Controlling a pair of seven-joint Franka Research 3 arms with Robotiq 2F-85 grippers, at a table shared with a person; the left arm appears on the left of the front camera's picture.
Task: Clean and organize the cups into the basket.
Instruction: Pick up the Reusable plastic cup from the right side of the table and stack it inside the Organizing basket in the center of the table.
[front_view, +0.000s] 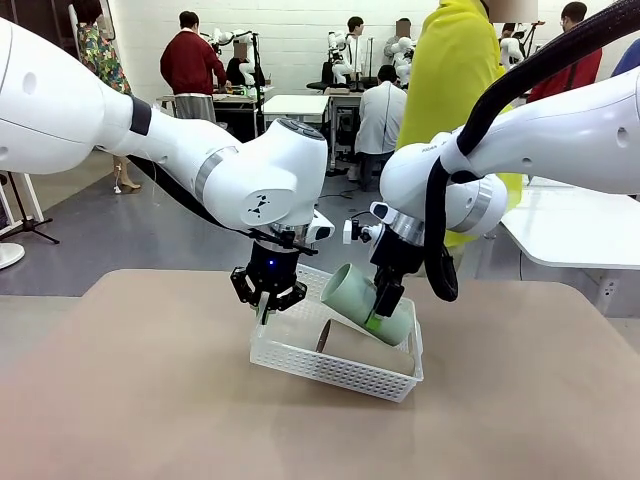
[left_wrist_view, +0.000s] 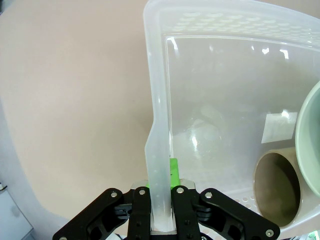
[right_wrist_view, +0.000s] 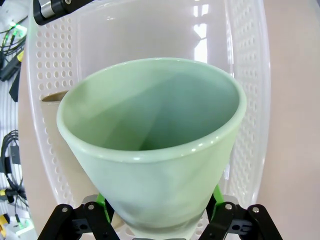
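The white lattice basket (front_view: 330, 372) lies mid-table. My left gripper (front_view: 266, 303) is shut on the basket's left rim; in the left wrist view the wall (left_wrist_view: 156, 100) runs up between the closed fingers of the left gripper (left_wrist_view: 161, 197). My right gripper (front_view: 386, 303) is shut on a mint green cup (front_view: 358, 296), tilted just above the basket's right half with its mouth toward the left arm. In the right wrist view this cup (right_wrist_view: 150, 140) sits between the right gripper's (right_wrist_view: 160, 222) fingers over the basket (right_wrist_view: 245, 75). A brown cup (front_view: 345, 345) lies on its side inside, its mouth showing (left_wrist_view: 277, 187).
Bare tan tabletop (front_view: 130, 400) surrounds the basket on all sides. A person in a yellow top (front_view: 450, 70) stands at the far side. A white table (front_view: 570, 230) is off to the right, beyond this table.
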